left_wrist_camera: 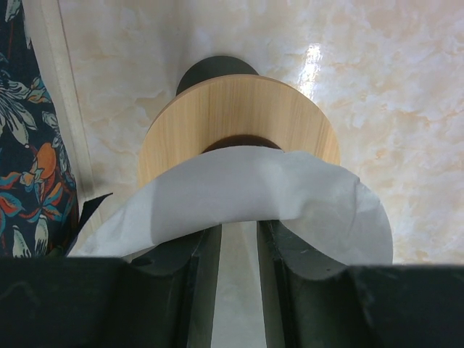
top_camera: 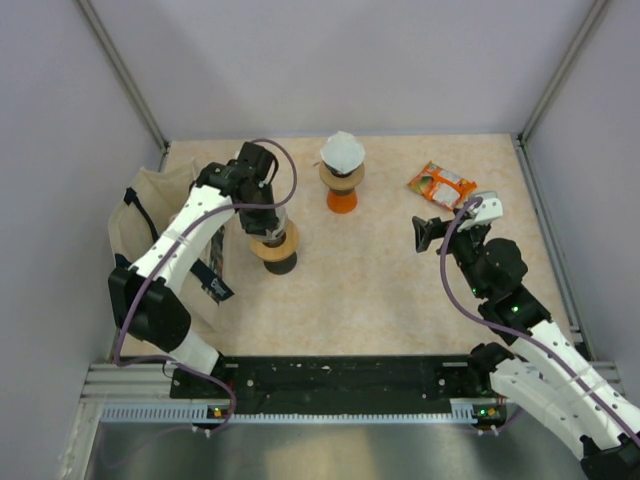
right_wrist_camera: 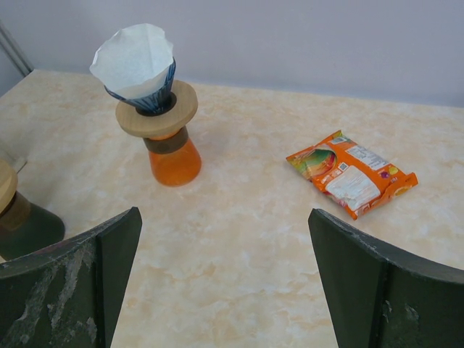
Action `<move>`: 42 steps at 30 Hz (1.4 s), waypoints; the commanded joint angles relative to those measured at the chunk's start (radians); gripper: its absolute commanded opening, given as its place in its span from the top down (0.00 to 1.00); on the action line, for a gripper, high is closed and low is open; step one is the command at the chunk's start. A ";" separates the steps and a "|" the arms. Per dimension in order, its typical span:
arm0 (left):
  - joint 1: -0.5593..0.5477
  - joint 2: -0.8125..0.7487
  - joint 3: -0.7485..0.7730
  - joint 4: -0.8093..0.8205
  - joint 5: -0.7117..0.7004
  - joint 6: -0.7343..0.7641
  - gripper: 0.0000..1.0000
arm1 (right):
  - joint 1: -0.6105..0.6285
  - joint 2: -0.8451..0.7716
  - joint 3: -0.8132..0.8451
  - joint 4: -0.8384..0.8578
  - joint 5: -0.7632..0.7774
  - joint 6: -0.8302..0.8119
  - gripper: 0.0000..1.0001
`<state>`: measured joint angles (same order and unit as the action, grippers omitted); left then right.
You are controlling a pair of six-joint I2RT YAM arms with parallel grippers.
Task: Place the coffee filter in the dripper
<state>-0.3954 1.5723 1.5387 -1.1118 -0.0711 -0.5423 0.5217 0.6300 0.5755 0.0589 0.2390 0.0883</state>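
My left gripper (left_wrist_camera: 238, 250) pinches a white paper filter (left_wrist_camera: 239, 192) over the wooden-collared dripper (left_wrist_camera: 239, 116) just beyond its fingertips — my right gripper (right_wrist_camera: 225, 261) hangs spread wide, holding nothing.

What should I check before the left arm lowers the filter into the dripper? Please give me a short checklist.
1. Filter gripped by the left end effector: ok.
2. Filter above the dripper: ok, roughly; its opening is mostly hidden.
3. Dripper upright: ok.
4. Filter opened into a cone: cannot tell.
5. Right end effector open and away from the dripper: ok.
6. Orange dripper apart from the path: ok.
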 commanded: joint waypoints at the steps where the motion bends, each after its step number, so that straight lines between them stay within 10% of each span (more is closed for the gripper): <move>1: -0.005 0.011 0.003 0.038 0.007 0.013 0.68 | 0.003 -0.001 0.000 0.022 0.017 -0.010 0.01; 42: -0.017 -0.058 0.037 0.026 -0.006 0.012 0.49 | 0.003 0.002 0.000 0.025 0.016 -0.015 0.01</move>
<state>-0.4076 1.5490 1.5391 -1.1065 -0.0753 -0.5323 0.5217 0.6315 0.5755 0.0589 0.2424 0.0788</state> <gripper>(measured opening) 0.514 0.990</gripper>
